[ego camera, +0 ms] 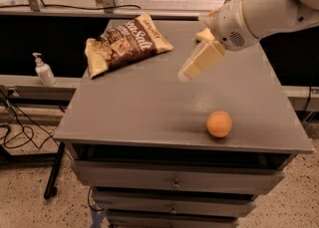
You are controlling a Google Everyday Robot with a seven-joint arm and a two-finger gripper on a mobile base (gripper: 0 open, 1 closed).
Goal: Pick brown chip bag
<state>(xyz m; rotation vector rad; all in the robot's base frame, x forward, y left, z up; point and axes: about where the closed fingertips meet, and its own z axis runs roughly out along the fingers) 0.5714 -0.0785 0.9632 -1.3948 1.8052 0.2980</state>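
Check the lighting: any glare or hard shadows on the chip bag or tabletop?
Camera view: warm, even light; brown chip bag shows slight sheen, lettering not washed out; orange ball casts a soft shadow; gripper hovers above the table, right of the bag.

The bench (149, 107) has a smooth, matt grey top that looks painted. The chip bag (127, 43) is crinkly, glossy film. At its four o'clock hangs the gripper (185, 75), smooth cream plastic, on an arm (264, 10) cased in white plastic. The ball (219, 123) looks matt.
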